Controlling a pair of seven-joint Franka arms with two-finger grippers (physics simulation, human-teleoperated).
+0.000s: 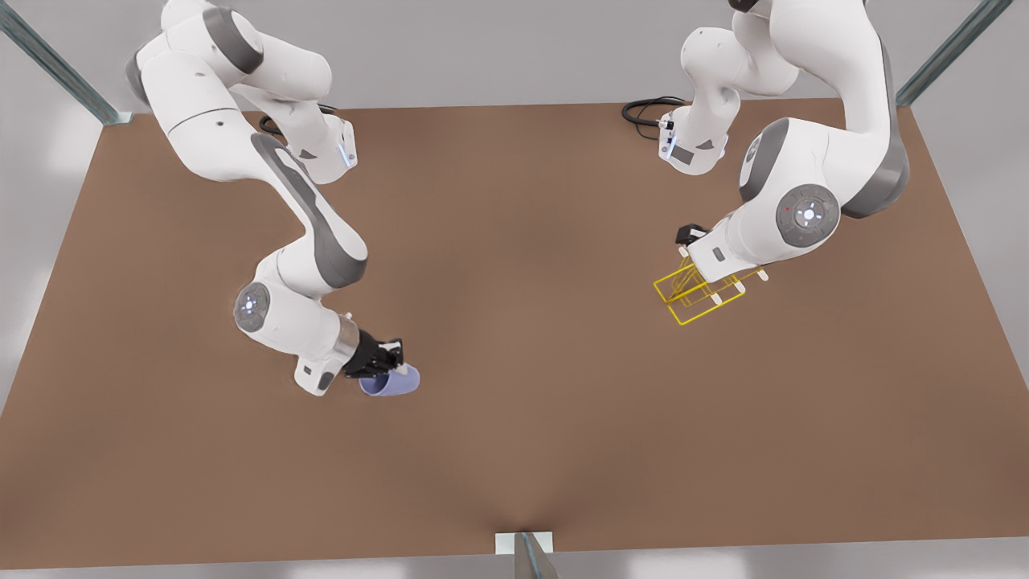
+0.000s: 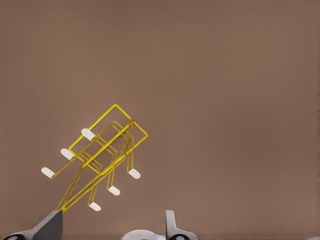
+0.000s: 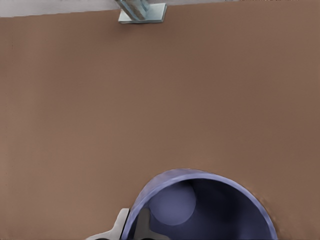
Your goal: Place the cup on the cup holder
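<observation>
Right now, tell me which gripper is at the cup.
The right gripper, at the front view's left: one finger is inside the cup, clamped on its rim. The left gripper hangs over the holder, open.

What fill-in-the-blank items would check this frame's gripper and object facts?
1. The right gripper is at the ____, at the front view's left.
2. The left gripper is over the ____-coloured cup holder.
3. The cup and holder both lie on the ____ table.
4. The wire tips of the holder are capped in ____.

Missing: cup; yellow; brown; white
</observation>
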